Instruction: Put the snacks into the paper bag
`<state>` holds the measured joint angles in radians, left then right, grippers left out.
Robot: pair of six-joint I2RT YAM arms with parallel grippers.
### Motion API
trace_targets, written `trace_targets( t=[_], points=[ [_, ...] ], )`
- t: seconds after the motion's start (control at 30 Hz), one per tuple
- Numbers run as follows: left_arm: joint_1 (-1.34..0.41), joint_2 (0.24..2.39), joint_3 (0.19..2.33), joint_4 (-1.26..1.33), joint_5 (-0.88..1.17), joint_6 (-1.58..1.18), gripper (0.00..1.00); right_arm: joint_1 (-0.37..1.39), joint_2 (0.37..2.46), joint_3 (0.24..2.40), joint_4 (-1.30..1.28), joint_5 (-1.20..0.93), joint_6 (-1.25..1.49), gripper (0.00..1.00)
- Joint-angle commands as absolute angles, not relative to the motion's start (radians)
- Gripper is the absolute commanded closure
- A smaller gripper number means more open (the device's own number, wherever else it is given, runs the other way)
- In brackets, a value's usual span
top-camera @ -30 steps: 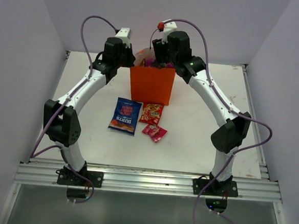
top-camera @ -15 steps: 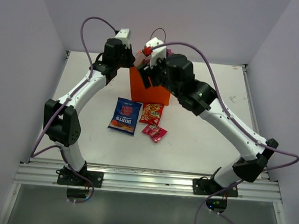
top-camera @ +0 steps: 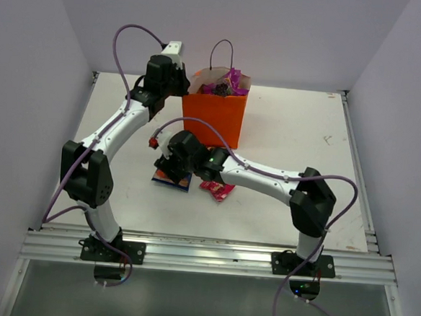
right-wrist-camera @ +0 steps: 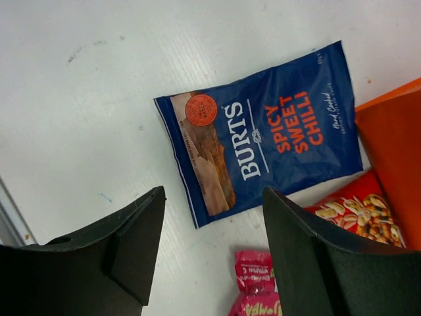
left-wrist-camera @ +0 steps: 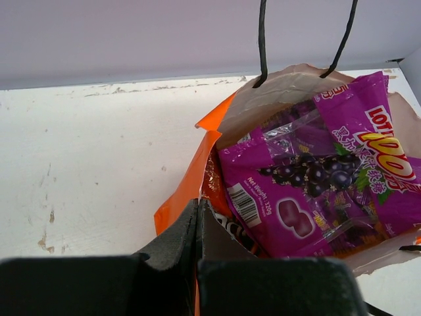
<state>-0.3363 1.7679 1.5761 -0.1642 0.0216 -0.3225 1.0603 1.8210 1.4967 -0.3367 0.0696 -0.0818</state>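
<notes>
Fingers point(right-wrist-camera: 131, 243) of the right gripper point(right-wrist-camera: 214, 195) are standing wide apart with nothing between them in the right wrist view. They are hovering over the blue bag point(right-wrist-camera: 263, 141), which is lying flat on the table point(right-wrist-camera: 85, 85) just in front of the paper bag point(right-wrist-camera: 395, 145). The red-yellow packet point(right-wrist-camera: 352, 210) is lying against the paper bag's foot, and the small pink-red packet point(right-wrist-camera: 253, 273) is lying farther out from it. The step in hand is probably the reach for the blue bag. The next move is calling for a descent and a closing across one edge of that packet.

In the left wrist view, the left gripper point(left-wrist-camera: 199, 214) is pinching the paper bag's orange rim, fingers together on it, seemingly steadying the mouth. The purple bag point(left-wrist-camera: 316, 178) is sitting inside the paper bag, on top.

In the top external view, the right arm point(top-camera: 267, 178) is stretching low and leftward in front of the paper bag point(top-camera: 213, 118), wrist tipped down. The left arm point(top-camera: 111, 133) is arching up to the paper bag's left rim.
</notes>
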Motion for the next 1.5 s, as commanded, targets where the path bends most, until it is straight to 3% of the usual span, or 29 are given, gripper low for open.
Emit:
trace_targets(
  t=[0.0,0.27,0.6,0.8,1.0,1.13,1.33,1.43,1.47],
  points=[
    [-0.337,1.721,1.569,-0.140,0.023,-0.325,1.00,1.052,1.874,1.511,-0.201,0.043,-0.080,0.36],
    [-0.337,1.709,1.545,-0.143,0.035,-0.328,1.00,1.051,2.172,1.707,-0.143,0.087,-0.069,0.32],
    [-0.336,1.680,1.502,-0.137,0.034,-0.304,1.00,1.052,2.285,1.732,-0.153,0.104,-0.043,0.27],
    [-0.336,1.680,1.508,-0.130,0.041,-0.305,1.00,1.048,2.351,1.750,-0.236,0.017,0.021,0.12],
    [-0.336,1.671,1.509,-0.130,0.034,-0.304,1.00,1.035,2.378,1.712,-0.276,-0.139,0.098,0.15],
    [-0.336,1.658,1.509,-0.133,0.023,-0.299,1.00,1.028,2.411,1.684,-0.331,-0.247,0.136,0.23],
    [-0.336,1.652,1.508,-0.132,0.020,-0.299,1.00,1.026,2.424,1.658,-0.385,-0.198,0.134,0.27],
    [-0.336,1.651,1.508,-0.129,0.020,-0.304,1.00,1.031,2.448,1.675,-0.451,-0.083,0.123,0.37],
    [-0.336,1.651,1.508,-0.126,0.020,-0.302,1.00,1.032,2.471,1.684,-0.474,-0.060,0.123,0.45]
  ],
)
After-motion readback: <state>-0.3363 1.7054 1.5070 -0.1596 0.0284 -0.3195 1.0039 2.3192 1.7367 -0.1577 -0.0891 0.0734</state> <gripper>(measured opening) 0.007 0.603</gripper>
